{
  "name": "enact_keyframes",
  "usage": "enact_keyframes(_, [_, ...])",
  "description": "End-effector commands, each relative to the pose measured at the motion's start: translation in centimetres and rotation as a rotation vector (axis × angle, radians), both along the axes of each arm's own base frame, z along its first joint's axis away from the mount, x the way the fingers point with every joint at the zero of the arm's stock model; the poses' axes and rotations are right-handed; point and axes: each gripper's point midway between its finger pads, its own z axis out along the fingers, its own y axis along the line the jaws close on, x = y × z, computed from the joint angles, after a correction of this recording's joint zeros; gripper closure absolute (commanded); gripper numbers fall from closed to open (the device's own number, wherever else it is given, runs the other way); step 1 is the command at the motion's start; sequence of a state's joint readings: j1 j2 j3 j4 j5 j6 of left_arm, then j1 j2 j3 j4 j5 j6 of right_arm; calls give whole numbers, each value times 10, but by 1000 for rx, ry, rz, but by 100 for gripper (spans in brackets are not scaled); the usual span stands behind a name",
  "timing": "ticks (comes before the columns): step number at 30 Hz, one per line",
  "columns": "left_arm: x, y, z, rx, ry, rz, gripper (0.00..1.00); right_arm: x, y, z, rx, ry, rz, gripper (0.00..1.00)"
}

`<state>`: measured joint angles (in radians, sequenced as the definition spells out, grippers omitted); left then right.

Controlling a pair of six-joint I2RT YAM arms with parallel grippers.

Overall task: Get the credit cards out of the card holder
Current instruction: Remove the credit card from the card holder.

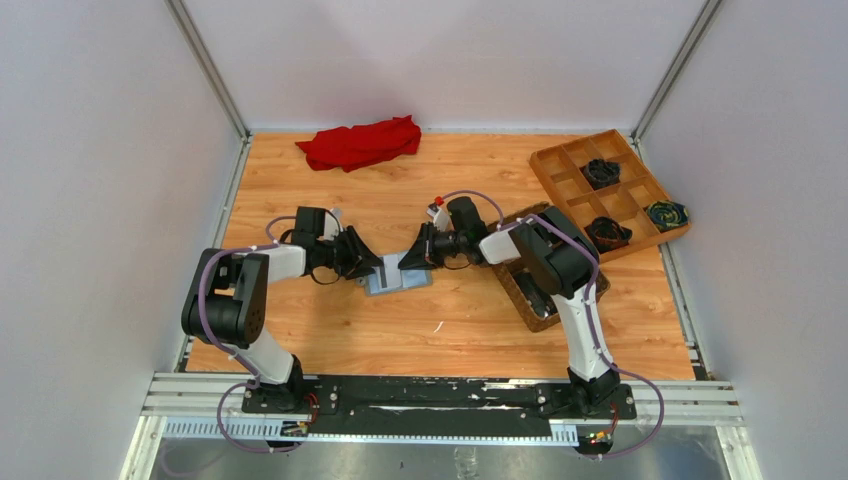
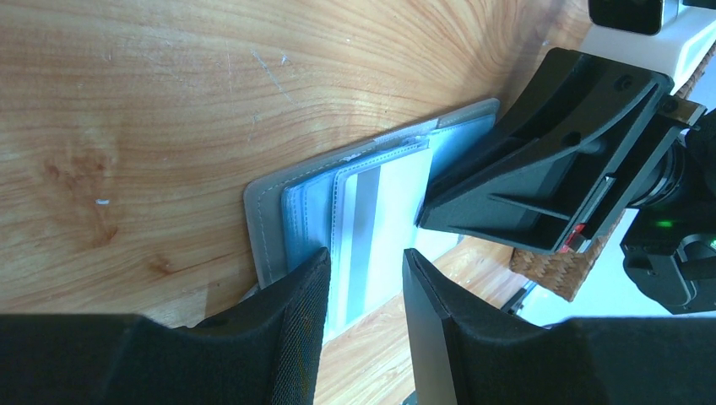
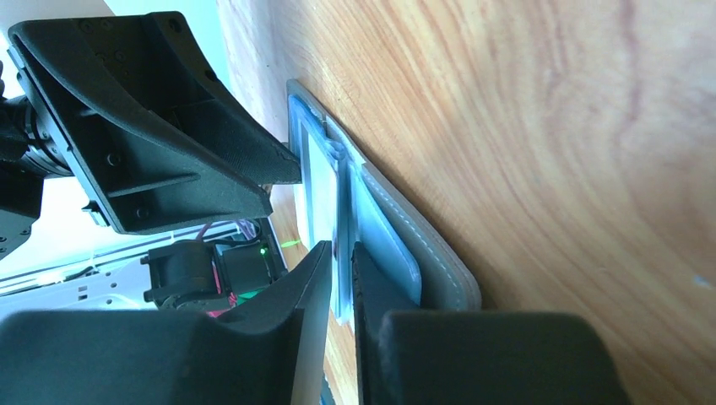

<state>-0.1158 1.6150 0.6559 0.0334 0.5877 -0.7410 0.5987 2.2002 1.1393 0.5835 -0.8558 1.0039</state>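
Note:
The grey card holder (image 1: 398,279) lies open on the wooden table between both grippers. In the left wrist view its grey cover (image 2: 266,211) and blue-grey inside show, with a pale credit card (image 2: 384,215) bearing a grey stripe on top. My left gripper (image 2: 365,256) stands open, one finger (image 2: 295,291) over the holder's edge and the card visible in the gap. My right gripper (image 3: 340,249) faces it from the other side. Its jaws stand a narrow gap apart around the pale card's edge (image 3: 322,173), over the holder (image 3: 435,257). From above, the left gripper (image 1: 374,268) and right gripper (image 1: 408,262) nearly meet.
A red cloth (image 1: 360,143) lies at the back of the table. A wooden divided tray (image 1: 572,188) with dark items sits at the back right. A brown woven basket (image 1: 532,305) lies under the right arm. Metal frame rails border the table.

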Motion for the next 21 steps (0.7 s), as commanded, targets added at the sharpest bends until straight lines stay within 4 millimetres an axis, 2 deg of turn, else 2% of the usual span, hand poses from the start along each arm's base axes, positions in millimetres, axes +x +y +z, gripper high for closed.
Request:
enact_keyframes(1, [-17,12,-29,80,89,16,56,3,-12,-8,-32,15,-29,86])
enact_keyframes(3, [-17,12,-29,79,90,16,56,3,-11,-7,-28,14,-27,89])
enact_keyframes(8, [-18,11,-29,79,90,15,56,1,-7,-7,-26,14,-13,75])
enact_keyframes(12, [-18,11,-28,77,90,14,56,-1,-2,-7,-24,13,0,77])
enact_keyframes(16, [-18,11,-28,77,91,14,56,-1,-1,-6,-22,12,3,91])
enact_keyframes(18, [-17,11,-28,76,89,14,56,-2,-1,-5,-20,10,7,90])
enact_keyframes(21, [-17,11,-28,74,89,13,56,-2,0,-4,-20,7,15,82])
